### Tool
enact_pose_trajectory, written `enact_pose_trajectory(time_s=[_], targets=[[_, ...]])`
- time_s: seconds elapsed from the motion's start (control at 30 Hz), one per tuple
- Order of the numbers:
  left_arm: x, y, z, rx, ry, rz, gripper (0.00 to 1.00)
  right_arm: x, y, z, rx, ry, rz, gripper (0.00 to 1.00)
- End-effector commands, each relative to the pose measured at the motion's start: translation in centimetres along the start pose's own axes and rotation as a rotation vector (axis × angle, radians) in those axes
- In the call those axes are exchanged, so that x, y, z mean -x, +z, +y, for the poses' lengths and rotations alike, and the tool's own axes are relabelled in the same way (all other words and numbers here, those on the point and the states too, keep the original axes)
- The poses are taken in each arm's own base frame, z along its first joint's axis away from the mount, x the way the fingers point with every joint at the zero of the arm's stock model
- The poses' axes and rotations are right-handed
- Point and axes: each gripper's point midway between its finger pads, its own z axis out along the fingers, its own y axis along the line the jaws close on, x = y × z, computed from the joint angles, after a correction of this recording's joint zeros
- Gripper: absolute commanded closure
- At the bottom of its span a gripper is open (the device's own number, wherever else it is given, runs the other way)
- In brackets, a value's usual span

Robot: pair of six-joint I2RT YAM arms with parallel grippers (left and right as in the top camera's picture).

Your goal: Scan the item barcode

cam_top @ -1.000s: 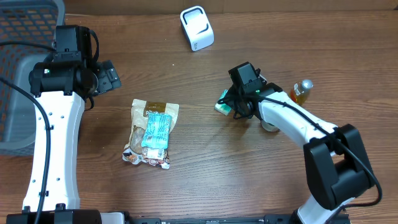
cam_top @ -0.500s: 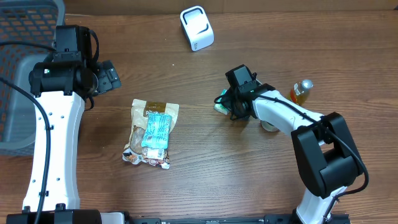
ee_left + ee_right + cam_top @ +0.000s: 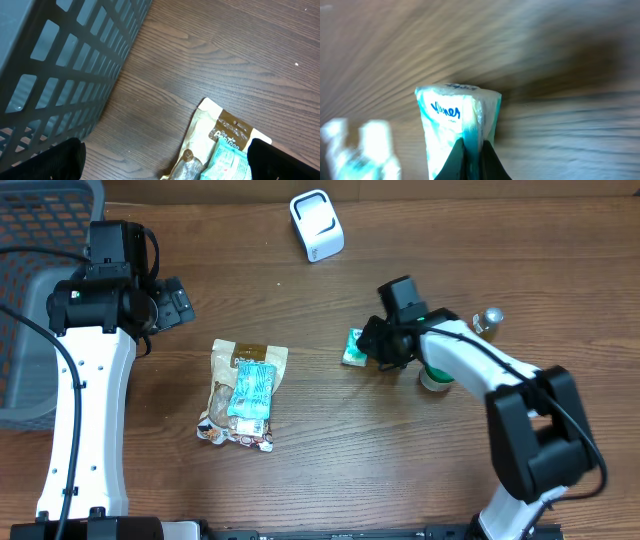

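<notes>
Right of centre on the table (image 3: 400, 470), our right jaws pinch the packet (image 3: 455, 115) by its thin edge; it could slip before we reach the scanner (image 3: 316, 225); left jaws gape empty.

The overhead view looks straight down on the whole desk (image 3: 330, 480). The left wrist view looks down from higher up at the basket (image 3: 20, 25) and snack pouch (image 3: 227, 132), both in the overhead's left half. The right wrist view sits close and blurred against a tissue pack (image 3: 457, 117).
</notes>
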Motion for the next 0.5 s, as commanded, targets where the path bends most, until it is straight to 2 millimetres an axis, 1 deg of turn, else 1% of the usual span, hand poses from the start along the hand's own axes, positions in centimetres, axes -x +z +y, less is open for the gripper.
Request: enact_pose_trajectory(time_s=[0.0, 0.13, 0.2, 0.3, 0.47], targets=[[0.5, -0.4, 0.2, 0.007, 0.006, -0.021, 0.0, -0.6, -7.2, 6.2, 0.403, -0.295, 0.059, 0.96], [0.5, -0.4, 0.2, 0.007, 0.006, -0.021, 0.0, -1.6, -12.6, 8.3, 0.692, -0.435, 0.112, 0.96], [0.5, -0.4, 0.2, 0.007, 0.006, -0.021, 0.0, -2.4, -15.0, 8.9, 0.829, -0.505, 0.14, 0.96], [0.5, -0.4, 0.2, 0.007, 0.006, -0.021, 0.0, -3.7, -18.0, 9.2, 1.014, -0.61, 0.167, 0.96], [0.5, -0.4, 0.2, 0.007, 0.006, -0.021, 0.0, -4.9, -20.5, 8.8, 1.176, -0.687, 0.169, 0.96]])
